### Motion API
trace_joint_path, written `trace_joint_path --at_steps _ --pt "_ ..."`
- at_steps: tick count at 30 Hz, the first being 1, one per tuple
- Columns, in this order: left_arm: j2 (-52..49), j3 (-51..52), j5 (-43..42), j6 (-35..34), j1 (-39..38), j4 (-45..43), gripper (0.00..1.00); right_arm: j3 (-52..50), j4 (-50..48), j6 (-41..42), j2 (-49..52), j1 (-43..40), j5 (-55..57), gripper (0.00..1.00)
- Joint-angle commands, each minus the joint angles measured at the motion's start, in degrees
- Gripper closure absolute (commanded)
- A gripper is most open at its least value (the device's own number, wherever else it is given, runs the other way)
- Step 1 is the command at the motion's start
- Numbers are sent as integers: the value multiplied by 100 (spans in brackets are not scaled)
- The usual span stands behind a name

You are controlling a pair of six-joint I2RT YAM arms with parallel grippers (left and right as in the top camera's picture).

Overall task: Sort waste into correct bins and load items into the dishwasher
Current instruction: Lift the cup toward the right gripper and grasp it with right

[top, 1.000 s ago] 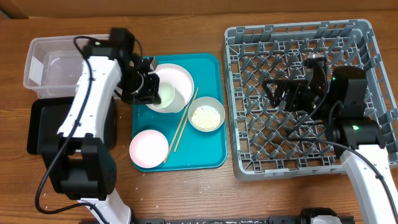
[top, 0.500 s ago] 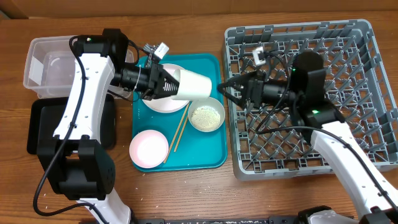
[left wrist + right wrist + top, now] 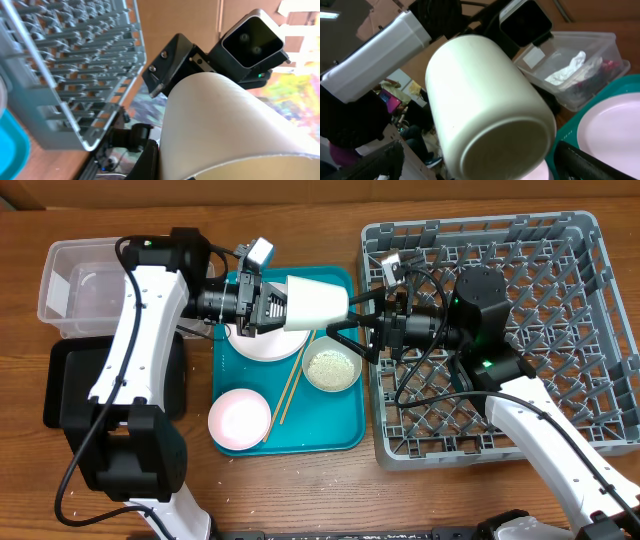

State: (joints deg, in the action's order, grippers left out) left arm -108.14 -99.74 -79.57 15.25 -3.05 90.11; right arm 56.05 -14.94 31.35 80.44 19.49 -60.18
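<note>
White cup point(image 3: 318, 302) sideways over teal tray point(image 3: 345, 430) edge (rack point(image 3: 480, 222) near).

We held our left gripper point(image 3: 274, 306) level, pointing right, clamped on the small white cup point(image 3: 315, 302); our right gripper point(image 3: 348, 322) (fingers spread) faced it.

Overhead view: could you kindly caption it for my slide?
Left tool holds white cup sideways above teal tray, base toward open right tool.

Cup point(image 3: 318, 302) midair blocks path over tray point(image 3: 340, 430); rack point(image 3: 590, 280) pegs beyond.
</note>
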Motion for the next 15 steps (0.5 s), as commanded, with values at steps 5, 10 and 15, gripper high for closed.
trace_joint_path --at_steps 5,10,15 --pt "13 -116 -387 151 -153 199 96 116 -442 192 96 7 -76 4" --pt "13 -116 -378 151 -164 203 96 116 -538 192 96 7 -79 7" --pt "13 -114 -341 149 -210 249 96 116 -863 192 96 7 -79 13"
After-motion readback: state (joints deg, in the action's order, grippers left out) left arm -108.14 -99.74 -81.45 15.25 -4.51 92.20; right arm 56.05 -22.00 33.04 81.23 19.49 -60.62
